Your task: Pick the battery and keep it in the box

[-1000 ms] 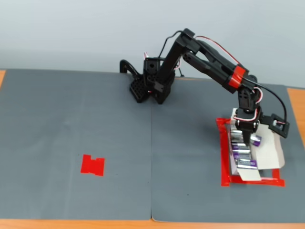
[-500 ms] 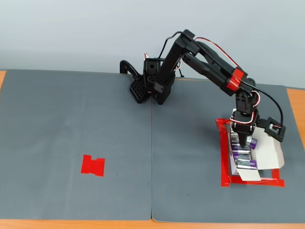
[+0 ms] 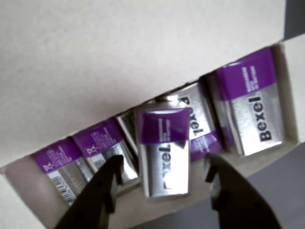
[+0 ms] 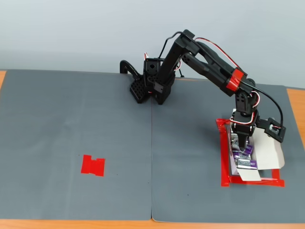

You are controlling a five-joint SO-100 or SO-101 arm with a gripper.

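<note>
— Where's the battery (image 3: 165,151)?
— Propped in the box (image 3: 143,52) atop its neighbours, between the hand's (image 3: 162,183) parted fingers.
— Why parted?
— Likely letting it drop; nothing is gripped

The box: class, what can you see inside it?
Inside the box, the wrist view shows six purple-and-silver batteries, one lying on the others between the open gripper fingers. The box floor beneath them is covered.
</note>
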